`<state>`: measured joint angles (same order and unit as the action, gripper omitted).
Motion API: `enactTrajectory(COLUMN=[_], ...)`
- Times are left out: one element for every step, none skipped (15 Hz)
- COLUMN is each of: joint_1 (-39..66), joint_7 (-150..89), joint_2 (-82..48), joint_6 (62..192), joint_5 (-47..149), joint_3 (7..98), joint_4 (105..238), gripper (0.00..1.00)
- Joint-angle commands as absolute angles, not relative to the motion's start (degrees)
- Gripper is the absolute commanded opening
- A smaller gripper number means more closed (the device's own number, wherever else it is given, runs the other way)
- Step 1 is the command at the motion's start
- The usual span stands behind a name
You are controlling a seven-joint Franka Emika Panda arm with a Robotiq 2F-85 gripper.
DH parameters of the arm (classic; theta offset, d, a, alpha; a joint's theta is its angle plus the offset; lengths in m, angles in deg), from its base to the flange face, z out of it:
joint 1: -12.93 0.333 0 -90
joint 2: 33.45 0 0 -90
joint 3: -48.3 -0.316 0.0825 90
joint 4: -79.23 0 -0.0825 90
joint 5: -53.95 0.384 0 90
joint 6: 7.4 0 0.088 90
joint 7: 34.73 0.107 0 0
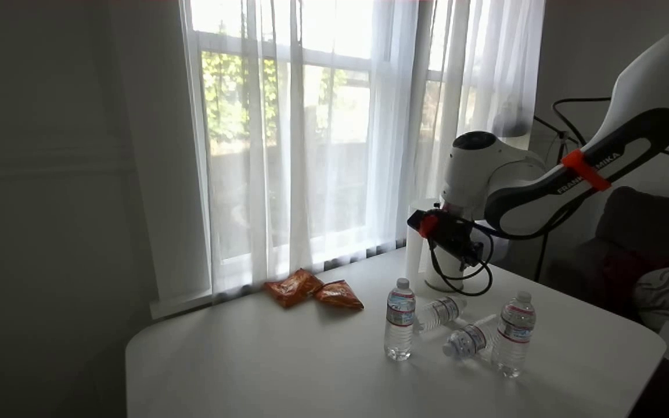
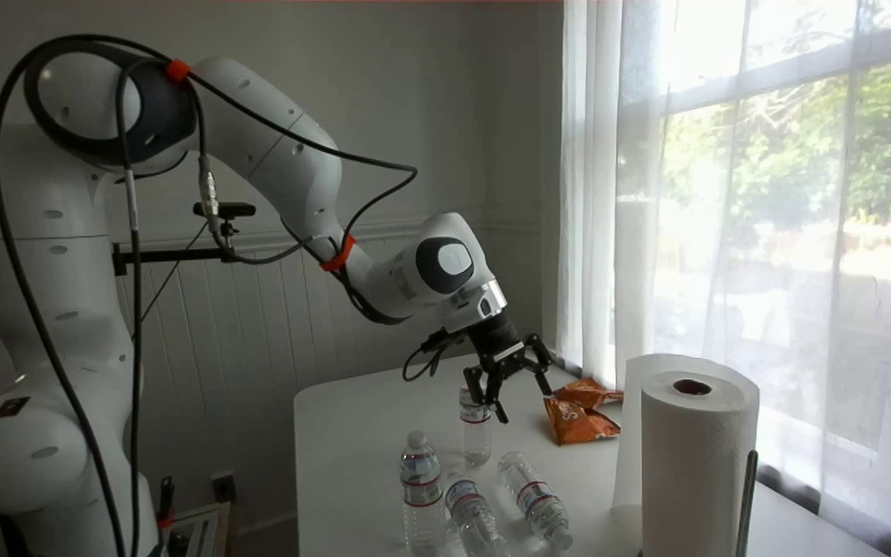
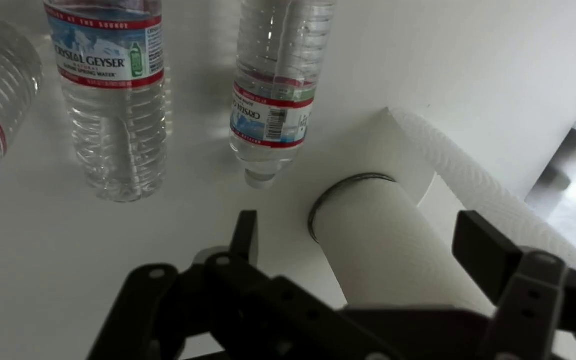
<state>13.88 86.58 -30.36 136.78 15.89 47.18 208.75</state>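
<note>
Robotiq gripper [image 3: 364, 242], one: fingers spread wide, nothing held, hanging above the white table [image 1: 241, 371]. Paper towel roll [image 2: 697, 480], one: upright on the table, in line between the fingers in the wrist view, though an exterior view shows it apart from them. Upright Crystal Geyser bottles [image 2: 422, 491], two; lying Crystal Geyser bottles [image 3: 273, 122], two, near the roll. Orange snack bags [image 1: 294, 287], two, side by side near the sheer curtain [image 1: 299, 186]. Progress: we judge no grasp made; roll, bottles and bags all rest on the table, and any taking-up is left to do. By view: we read the brand lettering [image 3: 93, 61] in the wrist view alone, which takes in three bottles and leaves out the bags; the roll's hollow core [image 2: 691, 387] we see only in an exterior view.
</note>
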Motion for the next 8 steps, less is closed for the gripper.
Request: enactTrajectory(joint_1=[14.0,13.73,13.63,13.64,13.67,13.69,13.41,13.18], joint_7=[85.3,84.85,84.77,84.77,84.77,84.77,82.31,79.97], joint_2=[-30.28,-30.09,-29.91,-29.79,-29.77,-29.77,-29.64,-29.72], joint_6=[136.86,136.86,136.87,136.87,136.87,136.87,137.16,137.52], joint_5=[18.38,19.68,20.19,20.42,20.59,20.69,21.06,22.95], joint_3=[48.26,48.72,48.98,49.05,49.04,49.01,49.12,49.08], joint_4=[209.11,209.33,209.41,209.42,209.42,209.42,209.72,210.14], gripper=[1.0,1.0,1.0,1.0,1.0,1.0,1.0,1.0])
